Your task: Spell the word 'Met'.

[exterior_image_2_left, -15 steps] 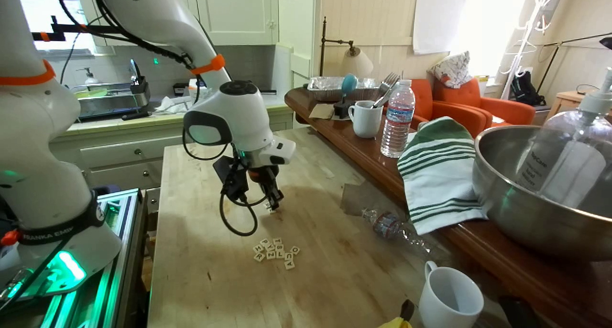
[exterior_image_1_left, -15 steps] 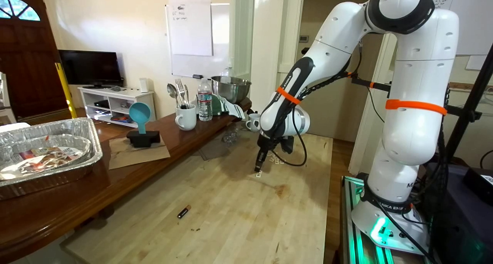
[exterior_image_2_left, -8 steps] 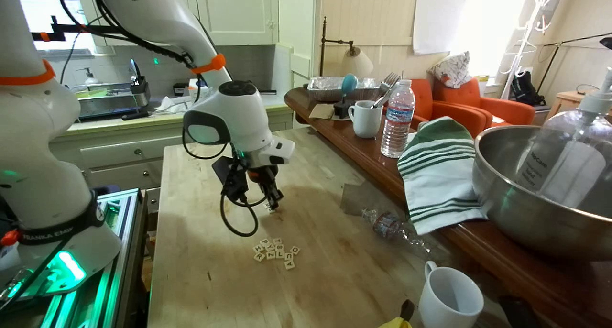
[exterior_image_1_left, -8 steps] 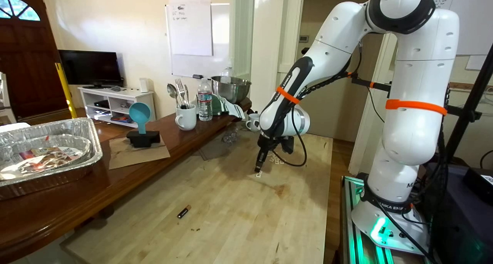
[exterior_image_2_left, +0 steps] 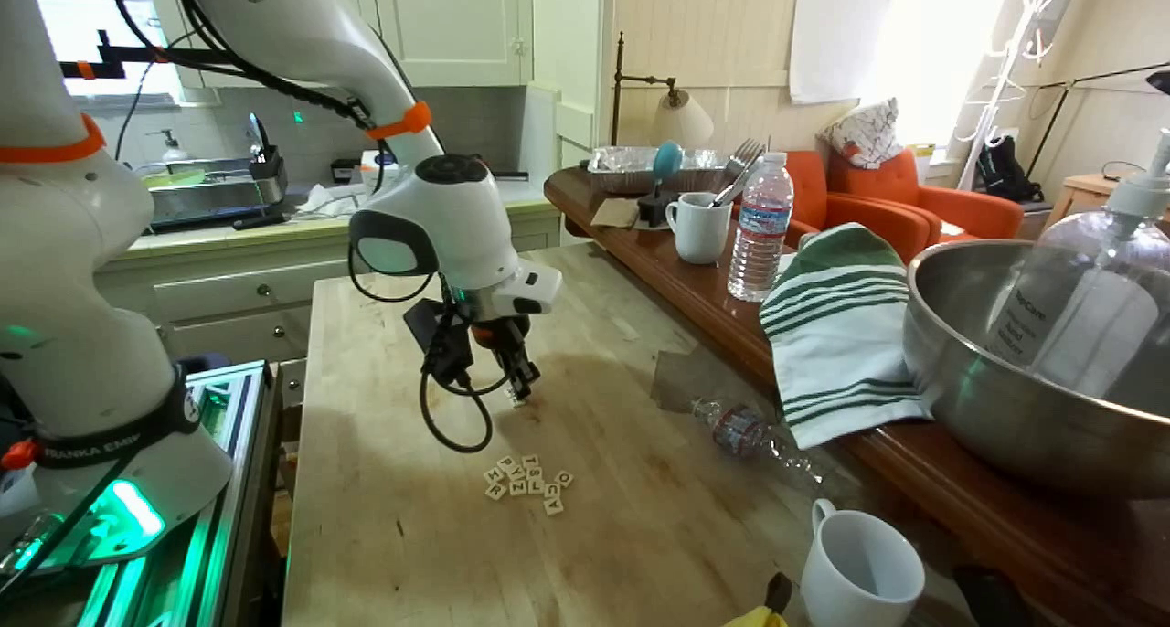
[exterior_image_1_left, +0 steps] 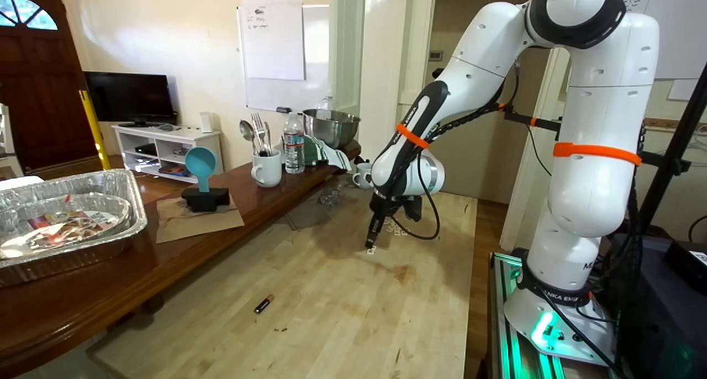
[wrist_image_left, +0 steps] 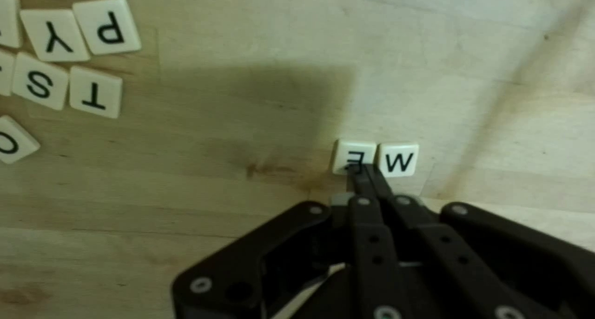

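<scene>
In the wrist view the E tile (wrist_image_left: 354, 154) and the M tile (wrist_image_left: 398, 160) lie side by side, upside down in that view, a thin gap between them. My gripper (wrist_image_left: 365, 166) is shut with nothing between its fingers. Its tips overlap the E tile's near edge; whether they press on it I cannot tell. A T tile (wrist_image_left: 96, 92) lies apart at the left, beside an S tile (wrist_image_left: 40, 82). In both exterior views the gripper (exterior_image_1_left: 369, 247) points down at the table, partly hiding the small tiles (exterior_image_2_left: 517, 402) below it.
Several loose letter tiles (exterior_image_2_left: 535, 486) are clustered on the wooden table (exterior_image_2_left: 411, 554). A battery (exterior_image_1_left: 264, 304) lies farther along it. A crushed bottle (exterior_image_2_left: 745, 429) and a white mug (exterior_image_2_left: 864, 568) stand near the raised brown counter (exterior_image_1_left: 232, 202), which runs along one side.
My shut gripper has shifted only very slightly over the E tile. The clustered tiles stay where they were.
</scene>
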{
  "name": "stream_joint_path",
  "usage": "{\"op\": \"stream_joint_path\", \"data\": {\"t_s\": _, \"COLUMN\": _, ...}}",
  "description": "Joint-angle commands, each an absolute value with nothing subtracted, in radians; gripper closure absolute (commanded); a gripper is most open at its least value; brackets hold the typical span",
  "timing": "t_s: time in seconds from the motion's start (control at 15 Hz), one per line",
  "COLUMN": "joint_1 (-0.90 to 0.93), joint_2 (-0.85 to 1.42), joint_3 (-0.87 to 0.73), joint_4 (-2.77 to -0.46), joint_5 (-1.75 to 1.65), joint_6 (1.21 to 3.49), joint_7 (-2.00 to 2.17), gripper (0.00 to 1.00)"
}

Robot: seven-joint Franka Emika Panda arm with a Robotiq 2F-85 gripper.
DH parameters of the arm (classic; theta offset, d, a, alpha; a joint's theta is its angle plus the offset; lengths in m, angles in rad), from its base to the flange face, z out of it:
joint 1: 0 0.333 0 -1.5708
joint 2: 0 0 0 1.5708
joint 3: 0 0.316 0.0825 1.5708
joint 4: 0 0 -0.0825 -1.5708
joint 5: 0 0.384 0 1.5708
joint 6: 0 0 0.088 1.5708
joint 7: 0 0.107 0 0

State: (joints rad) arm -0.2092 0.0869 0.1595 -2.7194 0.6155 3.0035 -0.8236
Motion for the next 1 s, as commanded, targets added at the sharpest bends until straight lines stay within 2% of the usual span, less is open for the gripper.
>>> {"op": "stream_joint_path", "data": {"t_s": 0.0, "joint_1": -0.213, "joint_2": 0.109, "joint_3": 0.181, "joint_4": -2.735, "joint_5": 0.669, "joint_6": 3.007, "joint_7": -0.867, "gripper": 1.0}}
{"op": "stream_joint_path", "data": {"t_s": 0.93, "joint_1": -0.214, "joint_2": 0.1, "joint_3": 0.19, "joint_4": -2.728, "joint_5": 0.697, "joint_6": 2.992, "joint_7": -0.917, "gripper": 1.0}}
